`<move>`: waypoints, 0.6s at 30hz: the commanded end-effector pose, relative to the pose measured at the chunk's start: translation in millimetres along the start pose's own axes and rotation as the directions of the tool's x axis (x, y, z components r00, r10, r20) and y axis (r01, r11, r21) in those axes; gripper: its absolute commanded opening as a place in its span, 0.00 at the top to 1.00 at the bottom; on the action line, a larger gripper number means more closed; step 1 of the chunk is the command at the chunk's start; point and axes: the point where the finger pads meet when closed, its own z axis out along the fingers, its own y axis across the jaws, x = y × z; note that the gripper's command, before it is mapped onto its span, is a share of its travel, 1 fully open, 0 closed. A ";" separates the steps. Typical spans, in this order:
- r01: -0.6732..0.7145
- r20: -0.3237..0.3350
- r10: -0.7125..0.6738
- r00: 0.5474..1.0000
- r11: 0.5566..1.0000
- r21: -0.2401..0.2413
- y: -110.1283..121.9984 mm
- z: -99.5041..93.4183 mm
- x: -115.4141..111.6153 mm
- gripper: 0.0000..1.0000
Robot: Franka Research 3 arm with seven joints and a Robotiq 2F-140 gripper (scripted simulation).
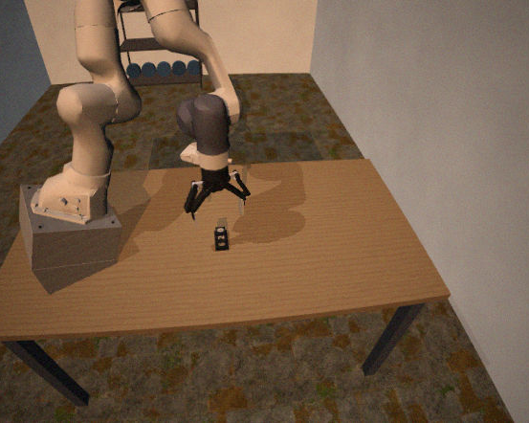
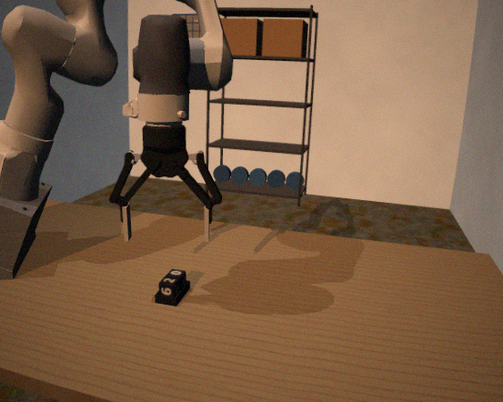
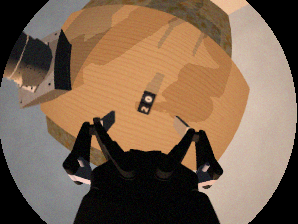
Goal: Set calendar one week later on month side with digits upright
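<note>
Overhead, the spread, unloaded gripper [image 1: 218, 217] [image 2: 166, 240] [image 3: 144, 119] hovers toward twelve o'clock of the cubes [image 1: 221, 236] [image 2: 172, 282] [image 3: 146, 102], well inside the table's edges.

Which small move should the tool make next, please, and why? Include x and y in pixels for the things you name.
Probably turn a little, then descend over the black calendar [image 1: 221, 242] [image 2: 171, 291] [image 3: 145, 103]: the tool [image 1: 218, 205] [image 2: 166, 240] [image 3: 144, 119] is open and above the table [image 1: 318, 268] [image 2: 302, 350] [image 3: 100, 100], and its fingers are not yet beside the cubes.
</note>
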 end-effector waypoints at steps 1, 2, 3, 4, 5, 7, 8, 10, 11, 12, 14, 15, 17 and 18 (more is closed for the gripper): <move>-0.172 0.002 0.172 0.985 0.985 0.016 0.6 2.1 1.4 0.00; -0.189 0.002 0.189 0.982 0.982 0.016 0.5 2.5 1.4 0.00; -0.206 0.002 0.206 0.979 0.978 0.016 0.5 2.9 1.5 0.00; -0.223 0.002 0.223 0.975 0.975 0.016 0.5 3.3 1.5 0.00; -0.240 0.002 0.240 0.971 0.971 0.015 0.4 3.7 1.6 0.00; -0.258 0.002 0.258 0.966 0.966 0.015 0.4 4.2 1.7 0.00; -0.258 0.002 0.258 0.966 0.966 0.015 0.4 4.2 1.7 0.00; -0.260 0.002 0.260 0.966 0.965 0.015 0.4 4.2 1.7 0.00; -0.260 0.002 0.260 0.966 0.965 0.015 0.4 4.2 1.7 0.71; -0.260 0.002 0.260 0.966 0.965 0.015 0.4 4.2 1.7 0.71; -0.260 0.002 0.260 0.966 0.965 0.015 0.4 4.2 1.7 0.71; -0.260 0.002 0.260 0.966 0.965 0.015 0.4 4.2 1.7 0.71; -0.260 0.002 0.260 0.966 0.965 0.015 0.4 4.2 1.7 0.71; -0.260 0.002 0.260 0.966 0.965 0.015 0.4 4.2 1.7 0.71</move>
